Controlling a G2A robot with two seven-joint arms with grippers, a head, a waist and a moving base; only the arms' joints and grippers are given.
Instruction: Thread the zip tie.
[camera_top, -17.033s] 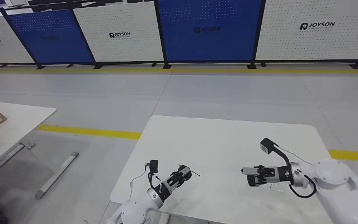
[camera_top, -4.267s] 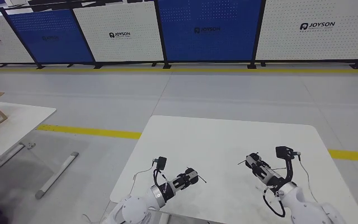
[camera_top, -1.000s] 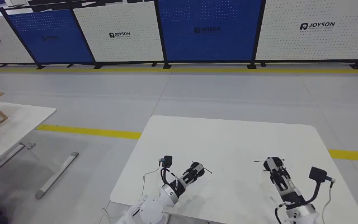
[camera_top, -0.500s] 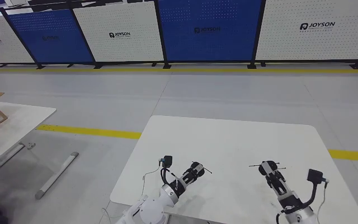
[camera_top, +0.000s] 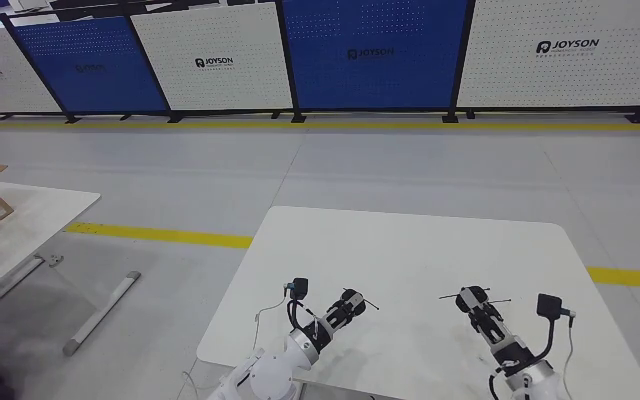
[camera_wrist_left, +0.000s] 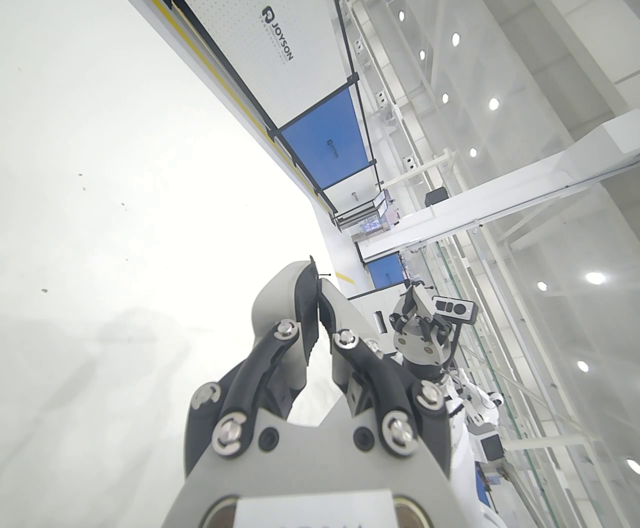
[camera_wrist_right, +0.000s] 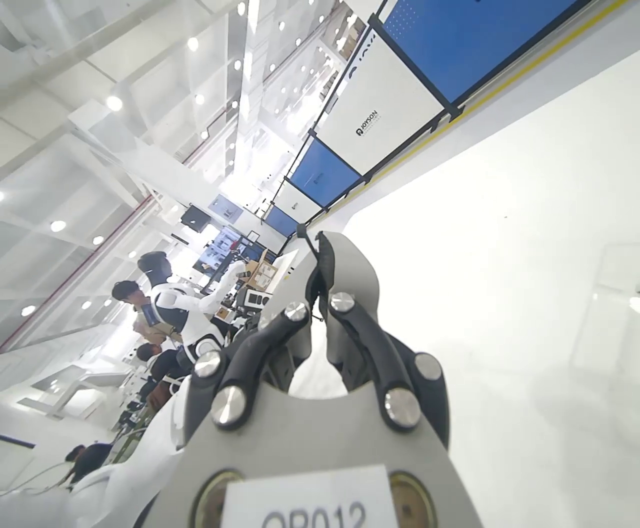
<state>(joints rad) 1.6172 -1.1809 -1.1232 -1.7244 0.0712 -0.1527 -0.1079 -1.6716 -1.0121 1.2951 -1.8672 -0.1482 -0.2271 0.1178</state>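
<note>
While the white surface (camera_top: 410, 240) spreads across the lower middle of the top view, the two arms rise over its near edge, the left arm (camera_top: 285, 355) at about 7 o'clock on the surface and the right arm (camera_top: 512, 352) at about 5 o'clock. The left tool (camera_top: 353, 299) points toward 2 o'clock, and the right tool (camera_top: 472, 297) sits at 3 o'clock from it, well apart, pointing toward 11 o'clock. Both tools are clenched, pads pressed together on something thin. The right tool (camera_wrist_right: 318, 246) grips the zip tie (camera_top: 496, 299), a fine black line sticking out to 3 and 9 o'clock of the fingertips; its end (camera_wrist_right: 305, 237) pokes up past the pads. The left tool (camera_wrist_left: 318, 280) pinches a short black strip (camera_top: 370, 301), whose tip (camera_wrist_left: 313, 262) juts just beyond the pads, toward 4 o'clock in the top view.
</note>
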